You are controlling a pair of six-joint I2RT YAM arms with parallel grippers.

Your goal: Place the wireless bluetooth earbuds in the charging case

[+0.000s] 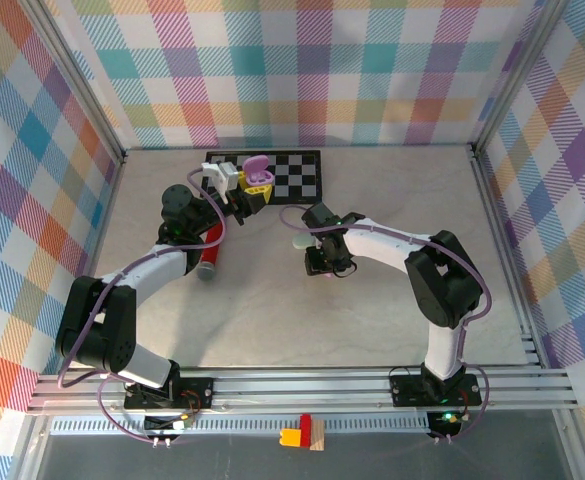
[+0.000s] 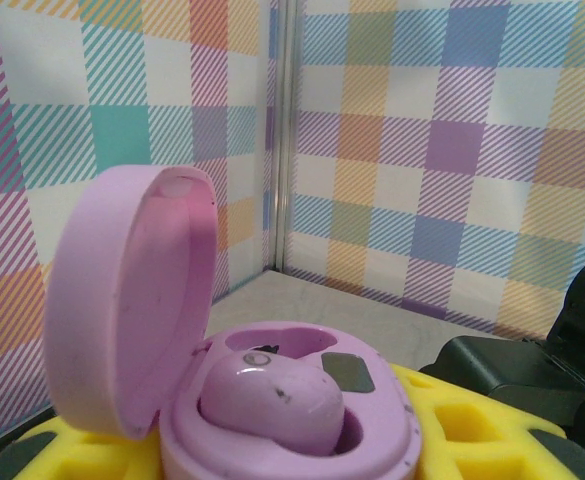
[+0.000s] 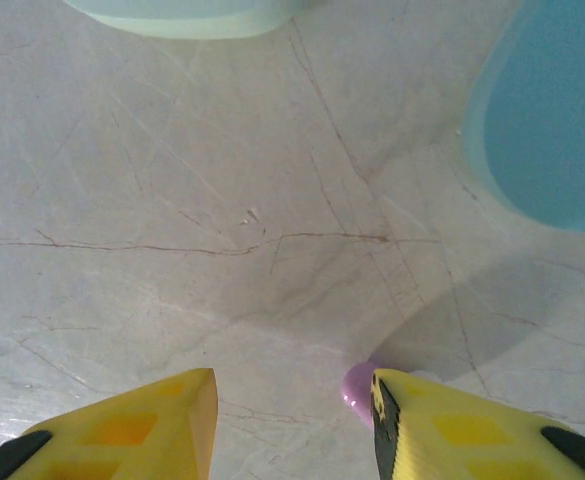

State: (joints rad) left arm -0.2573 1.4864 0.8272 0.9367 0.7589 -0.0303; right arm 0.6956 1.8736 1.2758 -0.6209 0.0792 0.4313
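Observation:
My left gripper (image 1: 249,187) is raised at the back of the table, shut on a lilac charging case (image 2: 372,400) whose lid (image 2: 122,310) stands open to the left. One lilac earbud (image 2: 272,395) sits in the case's near well, and the far well (image 2: 272,340) looks empty. My right gripper (image 3: 292,385) points down at the table, open. A second lilac earbud (image 3: 358,392) lies on the table against the inner edge of the right finger (image 3: 452,430), mostly hidden behind it. The left finger (image 3: 132,430) is well apart from it.
A pale green case (image 3: 182,12) lies just beyond my right gripper, and a light blue case (image 3: 557,120) lies to its right. A red cylinder (image 1: 212,250) lies beside the left arm. A checkerboard (image 1: 297,172) lies at the back. Walls surround the table.

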